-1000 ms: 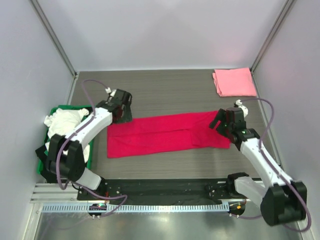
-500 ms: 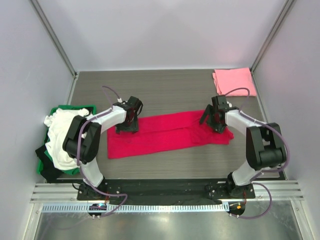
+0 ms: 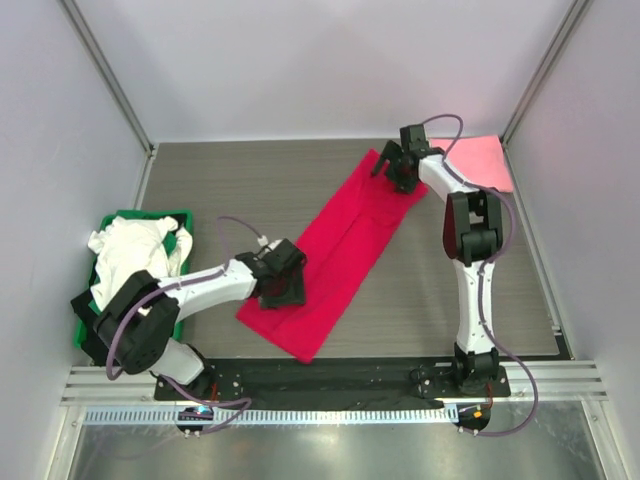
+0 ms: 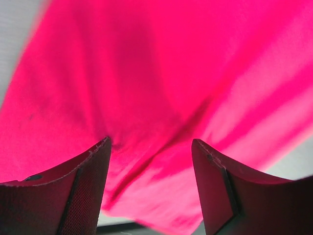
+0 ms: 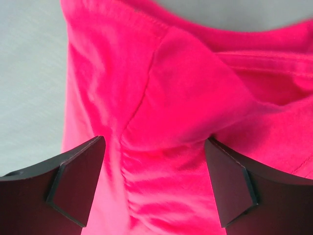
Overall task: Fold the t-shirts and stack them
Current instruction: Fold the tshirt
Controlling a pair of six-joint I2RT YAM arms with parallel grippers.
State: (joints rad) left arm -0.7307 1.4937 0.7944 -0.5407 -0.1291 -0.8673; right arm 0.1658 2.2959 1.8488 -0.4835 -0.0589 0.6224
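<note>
The crimson t-shirt [image 3: 335, 250] lies slanting across the table [image 3: 220, 180]. The left gripper [image 4: 150, 142] and right gripper [image 5: 155, 142] stand open over its two ends; each should, I think, bite deep and evenly.

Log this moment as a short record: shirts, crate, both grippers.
red shirt: laid out flat, diagonal from near left to far right
pink shirt: folded, far right corner
white shirt: heaped in crate, left side
left gripper: jaws apart, at red shirt's near end
right gripper: jaws apart, at its far end
</note>
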